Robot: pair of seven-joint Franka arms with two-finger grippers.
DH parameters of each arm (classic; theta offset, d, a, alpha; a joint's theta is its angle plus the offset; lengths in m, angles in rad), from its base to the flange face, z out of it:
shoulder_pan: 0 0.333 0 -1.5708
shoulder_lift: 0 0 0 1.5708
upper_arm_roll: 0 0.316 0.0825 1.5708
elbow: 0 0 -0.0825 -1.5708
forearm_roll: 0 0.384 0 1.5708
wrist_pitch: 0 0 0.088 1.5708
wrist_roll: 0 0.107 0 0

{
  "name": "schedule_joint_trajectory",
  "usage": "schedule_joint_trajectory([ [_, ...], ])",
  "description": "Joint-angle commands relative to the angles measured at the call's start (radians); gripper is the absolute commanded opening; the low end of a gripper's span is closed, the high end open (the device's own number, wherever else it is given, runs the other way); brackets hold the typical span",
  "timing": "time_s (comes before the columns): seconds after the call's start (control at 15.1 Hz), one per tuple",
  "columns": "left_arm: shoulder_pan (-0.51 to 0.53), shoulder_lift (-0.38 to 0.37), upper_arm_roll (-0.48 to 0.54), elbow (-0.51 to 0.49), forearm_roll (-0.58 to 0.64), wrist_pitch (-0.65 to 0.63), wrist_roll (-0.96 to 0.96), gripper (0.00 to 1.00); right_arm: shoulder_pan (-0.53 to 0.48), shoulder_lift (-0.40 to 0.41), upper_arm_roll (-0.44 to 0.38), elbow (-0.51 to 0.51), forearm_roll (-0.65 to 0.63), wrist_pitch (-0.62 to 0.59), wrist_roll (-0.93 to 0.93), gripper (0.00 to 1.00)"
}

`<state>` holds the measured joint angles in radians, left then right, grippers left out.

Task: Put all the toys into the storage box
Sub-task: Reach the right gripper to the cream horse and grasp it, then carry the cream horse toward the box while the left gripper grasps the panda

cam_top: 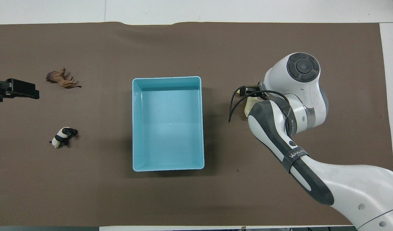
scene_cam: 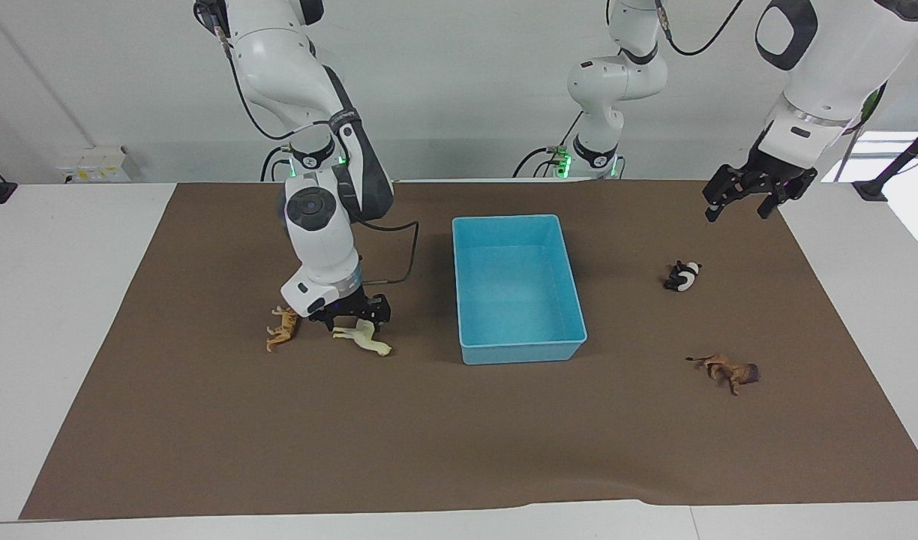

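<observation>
The cream-white horse (scene_cam: 365, 336) lies on the brown mat beside the orange tiger (scene_cam: 283, 328), toward the right arm's end. My right gripper (scene_cam: 352, 316) is open above the horse's body. In the overhead view the right arm hides the tiger and leaves only a sliver of the horse (cam_top: 247, 109). The light blue storage box (scene_cam: 519, 349) stands mid-mat with nothing in it (cam_top: 167, 166). The panda (scene_cam: 682, 276) (cam_top: 62, 136) and the lion (scene_cam: 731, 370) (cam_top: 62, 79) lie toward the left arm's end. My left gripper (scene_cam: 740, 204) waits, open and raised over the mat's edge there.
The brown mat (scene_cam: 459, 450) covers most of the white table. A black cable (scene_cam: 406, 255) loops from the right arm's wrist over the mat between the arm and the box.
</observation>
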<state>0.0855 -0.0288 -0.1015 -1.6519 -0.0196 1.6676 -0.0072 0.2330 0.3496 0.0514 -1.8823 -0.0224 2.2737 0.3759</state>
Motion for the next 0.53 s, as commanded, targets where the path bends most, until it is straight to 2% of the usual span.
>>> schedule_joint_trajectory([
  [0.0,-0.006,-0.019,-0.003,-0.015,0.017,-0.012,0.001,1.00,0.023,-0.017,0.001,-0.052,0.007,0.038,0.067,1.00],
  [0.13,0.003,-0.037,-0.003,-0.049,0.015,0.000,-0.008,1.00,0.028,-0.018,-0.001,-0.093,0.007,0.090,0.092,1.00],
  [0.26,0.007,-0.063,-0.003,-0.125,0.017,0.044,0.001,1.00,0.026,-0.018,0.001,-0.106,0.007,0.099,0.090,1.00],
  [0.4,0.034,-0.144,-0.001,-0.298,0.017,0.143,0.041,1.00,0.023,-0.018,-0.001,-0.106,0.007,0.102,0.087,1.00],
  [0.46,0.057,-0.184,-0.001,-0.386,0.017,0.200,0.074,1.00,0.020,-0.018,-0.001,-0.107,0.007,0.107,0.084,0.92],
])
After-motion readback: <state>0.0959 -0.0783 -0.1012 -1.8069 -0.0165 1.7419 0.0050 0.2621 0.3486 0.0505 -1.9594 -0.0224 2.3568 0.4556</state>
